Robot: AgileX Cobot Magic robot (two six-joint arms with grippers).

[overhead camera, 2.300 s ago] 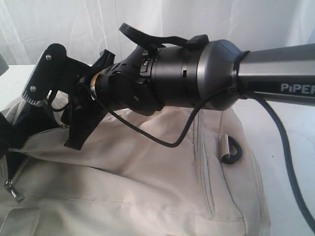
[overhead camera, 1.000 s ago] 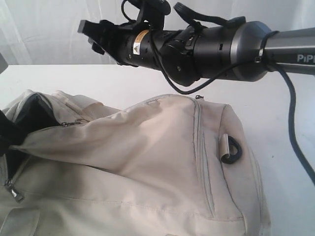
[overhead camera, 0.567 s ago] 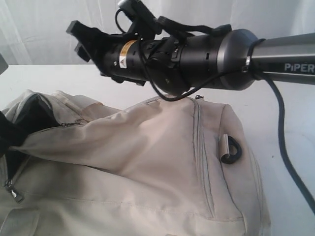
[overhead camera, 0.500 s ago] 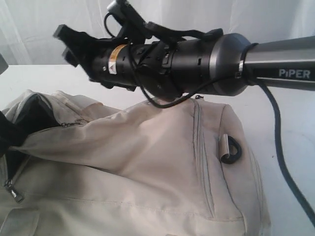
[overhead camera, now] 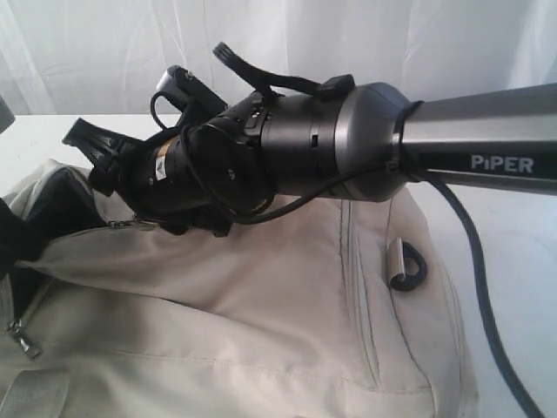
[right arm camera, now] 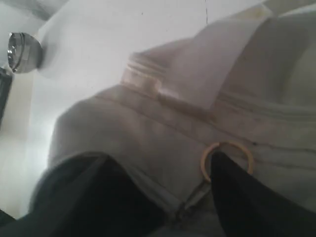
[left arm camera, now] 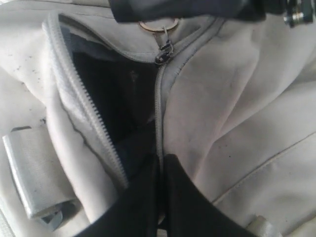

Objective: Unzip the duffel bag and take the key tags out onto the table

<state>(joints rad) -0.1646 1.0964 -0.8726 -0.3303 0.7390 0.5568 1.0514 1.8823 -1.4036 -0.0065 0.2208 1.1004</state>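
Duffel bag [overhead camera: 261, 305], cream fabric: fills lower left to centre of the exterior frame, lying on the white bench [overhead camera: 531, 252]; zip partly undone at far left, dark lining showing.
Left gripper [left arm camera: 160, 160]: fingers pressed together, pinching the bag's zip edge.
Right gripper [overhead camera: 91, 157], centre-left, over the opening: fingers spread, one tip at the metal zip-pull ring [right arm camera: 224, 144].
Black D-ring [overhead camera: 409, 266]: on the bag, right of centre.

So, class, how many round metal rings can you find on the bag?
1. The ring is on the bag's zip pull, beside the dark opening. Others may be hidden behind the arm.
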